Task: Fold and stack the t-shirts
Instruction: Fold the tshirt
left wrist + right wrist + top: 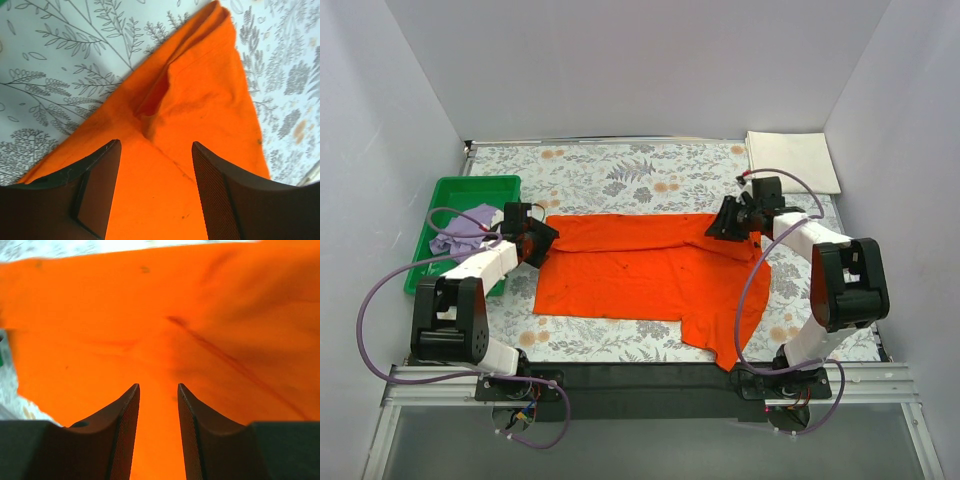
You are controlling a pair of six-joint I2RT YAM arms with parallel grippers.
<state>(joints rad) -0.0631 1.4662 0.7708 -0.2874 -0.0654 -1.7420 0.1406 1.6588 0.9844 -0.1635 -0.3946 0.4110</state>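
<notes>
**Orange t-shirt** (650, 275): spread flat across the middle of the flower-patterned table (620, 170), one sleeve trailing toward the near right edge. The far right part is folded over on itself.

**Lilac t-shirt** (465, 228): crumpled in the green tray (470, 183) at the left side of the table.

**Cream-white t-shirt** (793, 160): folded and lying flat at the far right corner, well apart from the orange one.

**Left gripper** (156, 145): at the orange shirt's far left corner. Its fingers are spread, with the cloth lying on the table below the gap and nothing pinched.

**Right gripper** (158, 387): at the far right part of the orange shirt. Its fingers are drawn close, with orange cloth lying below the narrow gap. It pinches nothing.
</notes>
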